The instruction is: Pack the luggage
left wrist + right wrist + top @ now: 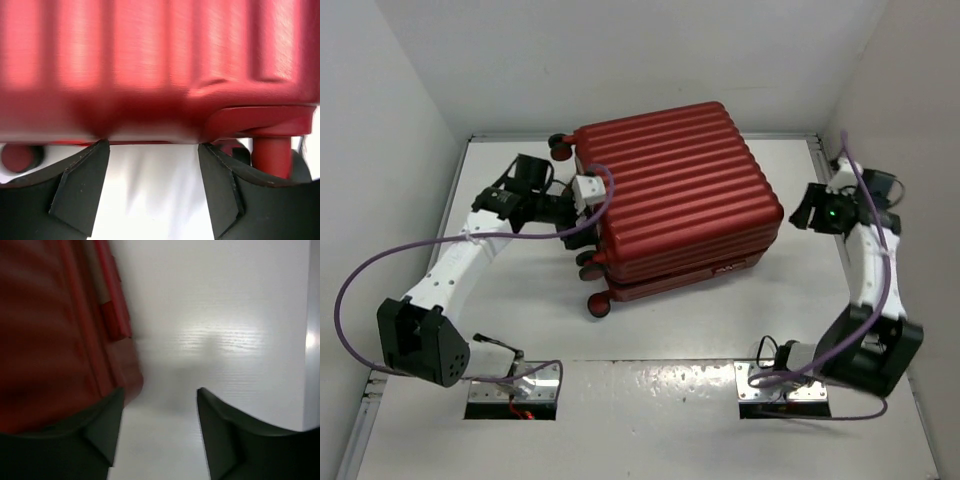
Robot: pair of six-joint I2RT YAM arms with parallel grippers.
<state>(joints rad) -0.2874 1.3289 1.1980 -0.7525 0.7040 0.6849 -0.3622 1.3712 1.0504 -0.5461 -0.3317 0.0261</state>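
1. White surface (660, 335), walled on three sides, carried the luggage (675, 200), which lay shut at centre, toward twelve o'clock.
2. Its shell was dark red and ribbed, with the wheels (598, 305) facing nine o'clock.
3. The left tool (152, 150), spread and empty, met that wheel edge, probably to steady it.
4. The right tool (159, 395), spread and holding nothing, hovered at three o'clock.

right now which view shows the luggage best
Top external: the whole closed luggage shows, in focus. Left wrist sees only a blurred strip of its shell; right wrist only one blurred edge.
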